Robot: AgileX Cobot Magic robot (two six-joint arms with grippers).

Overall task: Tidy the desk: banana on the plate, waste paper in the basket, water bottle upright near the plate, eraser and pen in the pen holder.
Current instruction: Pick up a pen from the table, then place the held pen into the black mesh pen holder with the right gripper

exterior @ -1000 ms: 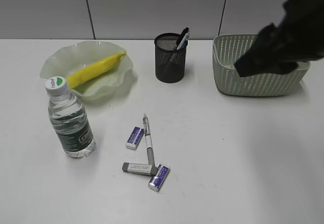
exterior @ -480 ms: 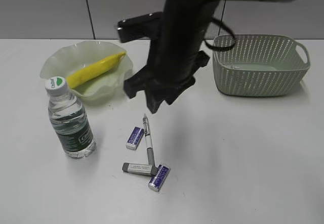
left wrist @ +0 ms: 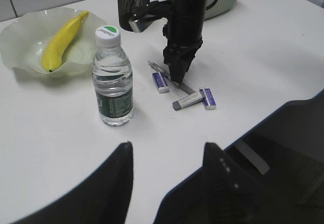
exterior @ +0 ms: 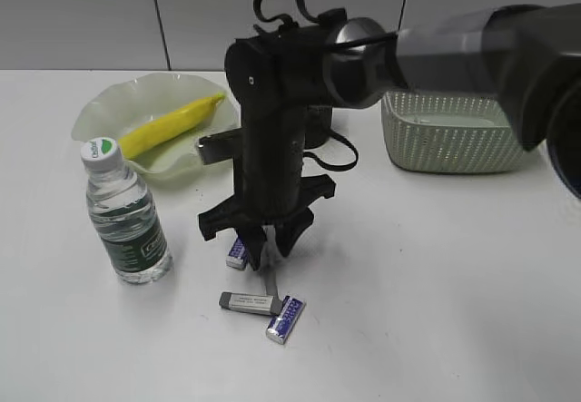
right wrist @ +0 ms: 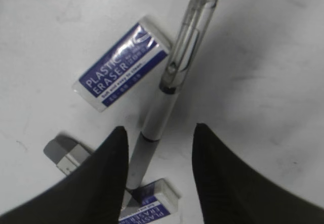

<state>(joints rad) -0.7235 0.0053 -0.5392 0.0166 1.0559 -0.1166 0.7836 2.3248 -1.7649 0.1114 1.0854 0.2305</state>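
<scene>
The banana [exterior: 172,122] lies in the ruffled green plate [exterior: 100,102]. Just in front of the plate the water bottle [exterior: 125,216] stands upright. My right gripper [exterior: 270,250] hangs low over the pen [right wrist: 172,82], open, its fingers either side of the barrel. One blue-and-white eraser [right wrist: 121,70] lies left of the pen, another [exterior: 285,318] at the pen's near end, beside a grey eraser [exterior: 250,303]. The pen holder [left wrist: 132,4] shows best in the left wrist view. My left gripper [left wrist: 168,145] is open and empty above the near desk. The waste paper is out of view.
The perforated green basket [exterior: 454,139] stands at the back right, partly behind my right arm. That arm also mostly hides the pen holder in the exterior view. White desk [exterior: 436,284] stretches bare to the right of the pen.
My right arm swung from the basket leftward across the desk and came down over the pen, its jaws a little wider. The objects on the desk have not moved.
</scene>
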